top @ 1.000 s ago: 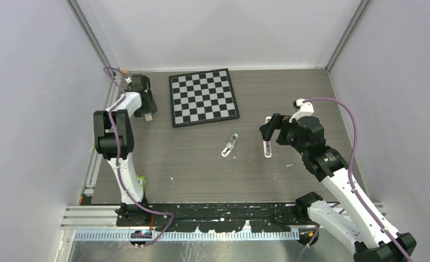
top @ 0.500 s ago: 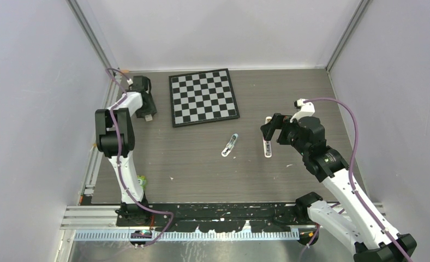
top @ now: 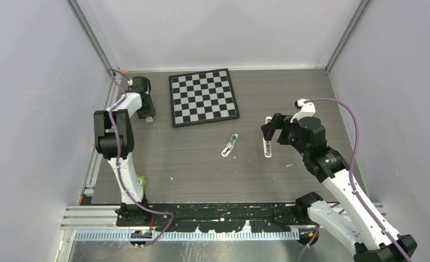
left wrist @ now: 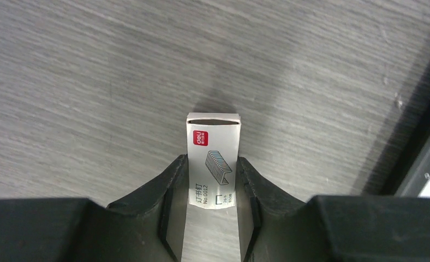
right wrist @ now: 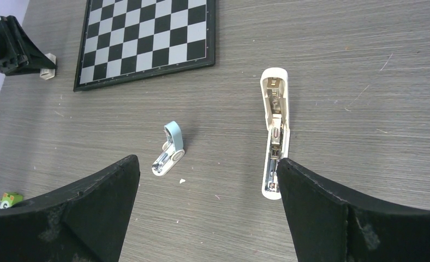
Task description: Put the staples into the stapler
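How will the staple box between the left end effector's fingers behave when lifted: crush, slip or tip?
Probably crushable: the staple box looks like thin card, with a slit at its far end. Its printed face looks smooth, so it may slip between the fingers if held lightly. Flat-sided and lying on the table, it should not roll.

The table (left wrist: 93, 82) is matt grey laminate with a fine wood-grain pattern. The box of staples (left wrist: 213, 147) is thin white card, smooth and faintly satin, printed in red and grey. The fingers (left wrist: 147, 202) of the left end effector (left wrist: 211, 166) are matt black plastic. The stapler (right wrist: 275, 131) has a glossy white plastic shell around a bright bare-metal channel. The chessboard (right wrist: 147, 38) is smooth with a low sheen. The small light-blue-and-white object (right wrist: 170, 147) looks like plastic with a shiny metal piece.
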`<state>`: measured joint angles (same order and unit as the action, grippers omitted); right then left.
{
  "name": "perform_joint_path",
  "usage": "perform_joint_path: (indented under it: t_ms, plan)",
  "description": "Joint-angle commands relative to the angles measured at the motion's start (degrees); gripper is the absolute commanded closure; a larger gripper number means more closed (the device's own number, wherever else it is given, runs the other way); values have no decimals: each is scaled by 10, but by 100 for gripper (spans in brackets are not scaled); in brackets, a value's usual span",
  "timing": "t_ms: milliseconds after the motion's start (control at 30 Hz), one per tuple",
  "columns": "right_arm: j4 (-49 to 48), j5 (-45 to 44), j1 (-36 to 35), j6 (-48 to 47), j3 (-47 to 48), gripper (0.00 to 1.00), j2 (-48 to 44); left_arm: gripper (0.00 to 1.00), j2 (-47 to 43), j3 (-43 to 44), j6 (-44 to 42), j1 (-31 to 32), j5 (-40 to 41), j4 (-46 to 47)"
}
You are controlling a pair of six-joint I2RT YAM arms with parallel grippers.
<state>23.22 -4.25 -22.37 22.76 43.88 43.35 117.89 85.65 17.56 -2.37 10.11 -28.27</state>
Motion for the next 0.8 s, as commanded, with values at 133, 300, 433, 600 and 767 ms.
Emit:
perform_joint_path:
  t_ms: [133,300,433,600,767]
  plan:
    - [-24,15,1,13,3,0,-15,68,-153,-62,27,35,-37,-32]
    - [-24,33,1,31,-1,0,-26,68,-266,-133,46,121,-25,-56]
    - [-20,64,0,50,-9,0,-25,68,-376,-211,71,207,-24,-54]
    - [-13,92,1,80,-31,0,-32,69,-506,-311,94,344,-33,-49]
    - [-21,122,1,110,-67,0,-35,70,-598,-393,139,461,7,-34]
